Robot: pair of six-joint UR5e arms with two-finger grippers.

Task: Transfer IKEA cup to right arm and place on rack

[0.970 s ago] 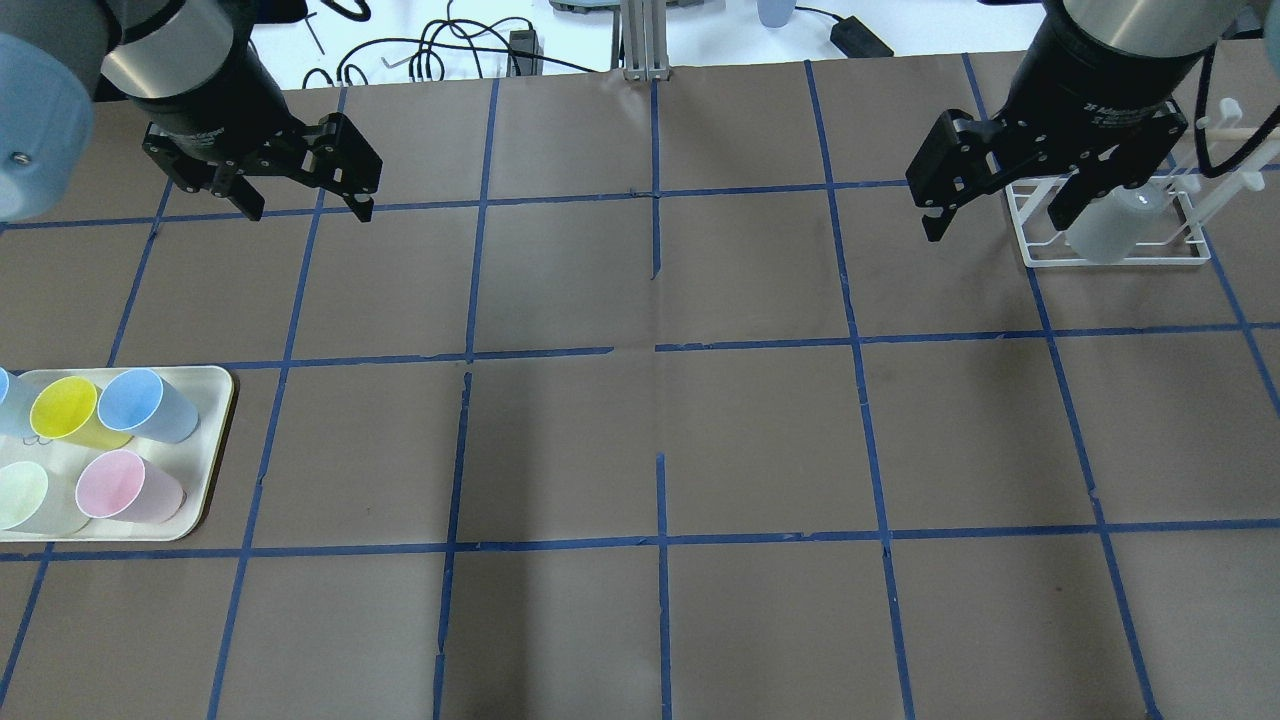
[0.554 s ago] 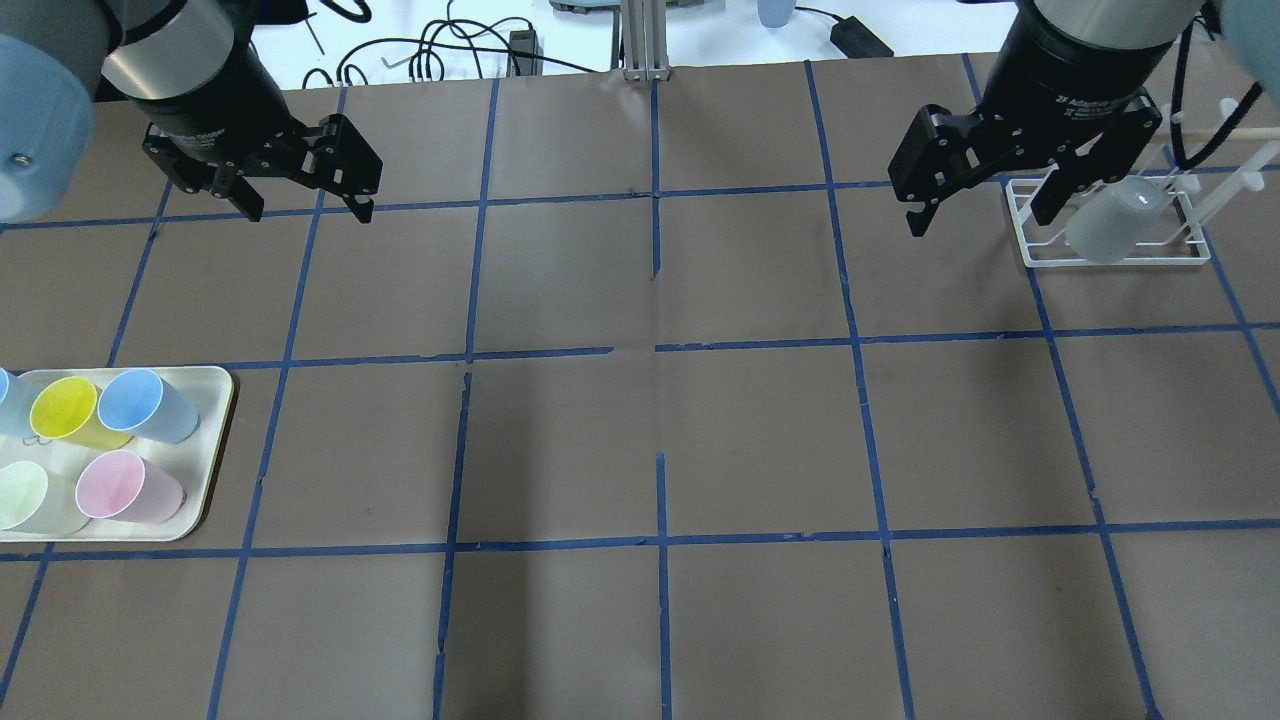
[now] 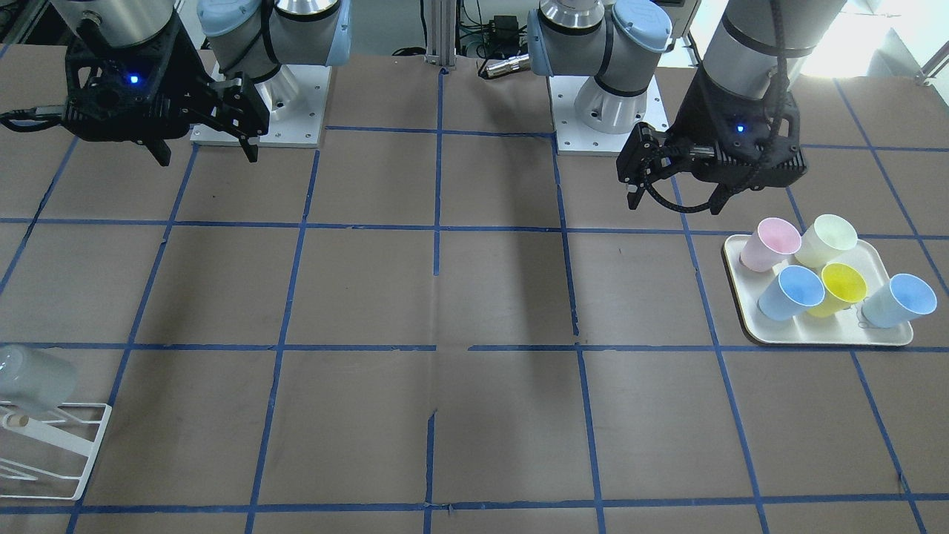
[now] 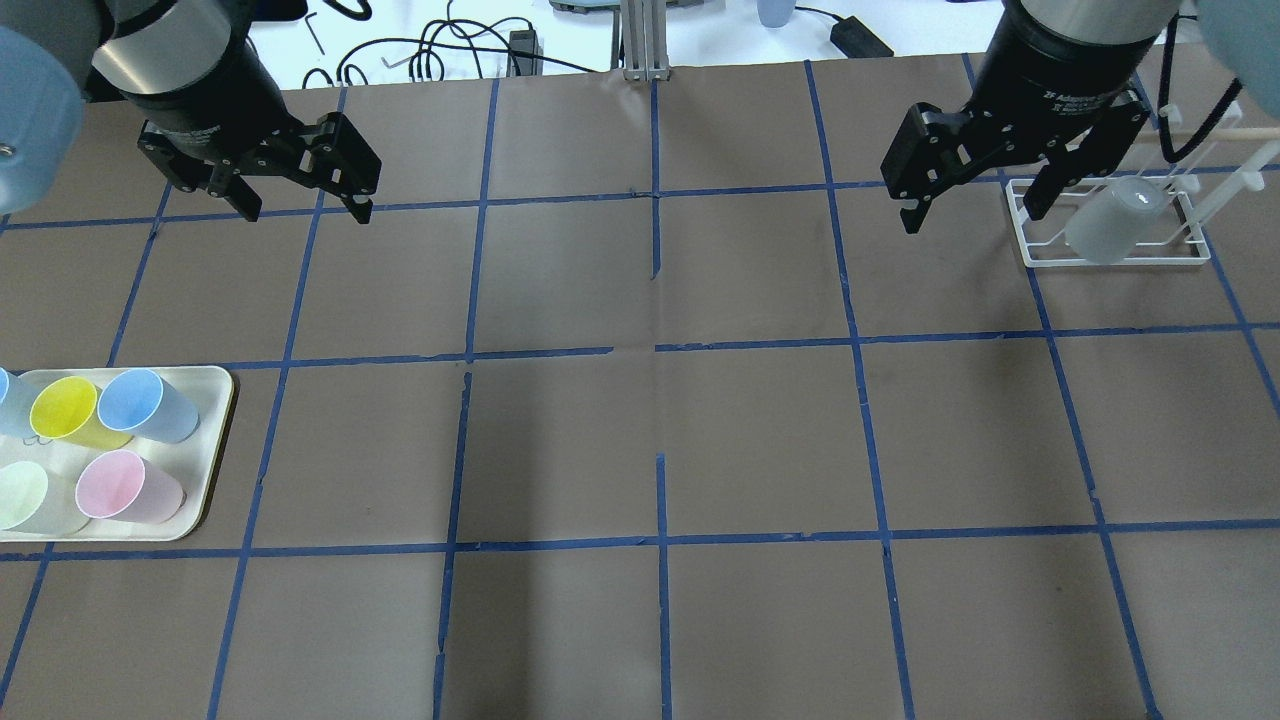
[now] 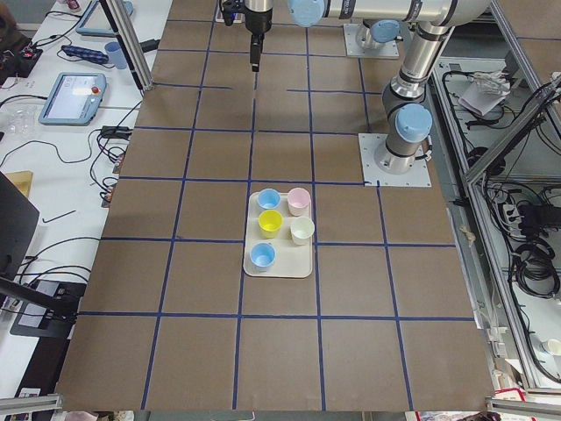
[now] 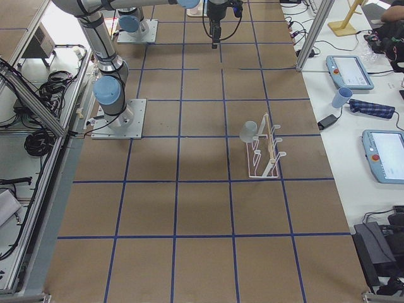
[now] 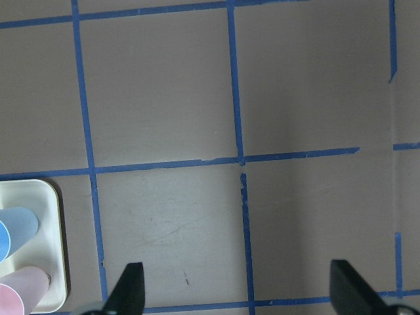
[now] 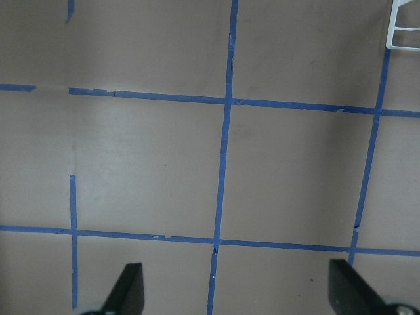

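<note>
**Right gripper** (image 4: 971, 218): jaws spread wide and holding nothing. Its wrist view shows both fingertips far apart with only table between them. It hangs above the table, just left of the rack in the overhead view, and touches neither the rack nor the cup.

**Left gripper** (image 4: 308, 212): jaws likewise spread wide, empty, and hanging over bare table at the far left. A braided black cable loops at its wrist.

**IKEA cup** (image 4: 1113, 221): pale grey-white tumbler, seated tilted on a slanted peg on the rack's robot-facing side. It is free of both grippers.

**Rack** (image 4: 1110, 262): white wire frame standing at the table's far right. Its pegs slant upward, and one of them carries a small wooden tip.

**Tray** (image 4: 218, 430): cream with rounded corners, lying at the table's left edge, well apart from the rack. It holds five cups:
- yellow cup (image 4: 65, 410)
- two light blue cups (image 4: 140, 400)
- pink cup (image 4: 120, 485)
- pale green cup (image 4: 22, 495)

**Table** (image 4: 660, 430): covered in brown paper and marked with a grid of blue tape.
</note>
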